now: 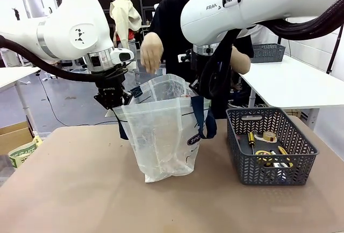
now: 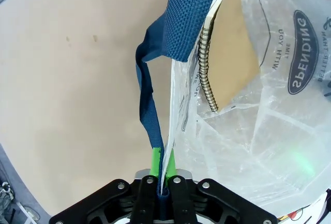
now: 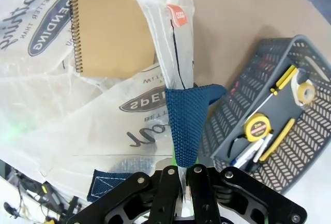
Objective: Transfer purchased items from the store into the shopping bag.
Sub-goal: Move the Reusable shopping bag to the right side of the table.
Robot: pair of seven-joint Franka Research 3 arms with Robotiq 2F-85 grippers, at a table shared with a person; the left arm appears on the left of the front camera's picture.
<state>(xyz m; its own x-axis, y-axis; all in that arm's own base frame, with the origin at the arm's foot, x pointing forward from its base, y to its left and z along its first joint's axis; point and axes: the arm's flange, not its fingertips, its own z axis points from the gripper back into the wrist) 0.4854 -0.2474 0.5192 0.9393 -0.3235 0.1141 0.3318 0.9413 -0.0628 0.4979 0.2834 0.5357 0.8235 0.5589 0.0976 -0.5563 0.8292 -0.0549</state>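
Observation:
The shopping bag (image 1: 161,131) stands open on the table between my arms. My left gripper (image 1: 116,101) is shut on the bag's left rim and navy strap (image 2: 150,115); my right gripper (image 1: 200,92) is shut on the right rim and strap (image 3: 185,125). In the wrist views the left gripper (image 2: 163,158) and the right gripper (image 3: 182,165) each pinch plastic and strap. A tan spiral notebook (image 2: 227,53) (image 3: 111,32) lies inside the bag. The store (image 1: 271,147) stands to the right, holding a yellow tape measure (image 3: 257,127), a screwdriver (image 3: 283,79), a tape roll (image 3: 305,92) and pens. A person's hand (image 1: 152,53) hovers above the bag's mouth.
A cardboard box (image 1: 13,136) sits beyond the table's left edge. A white table (image 1: 290,85) behind on the right carries another grey basket (image 1: 267,53). Bare tabletop (image 1: 70,190) lies in front of the bag and to its left.

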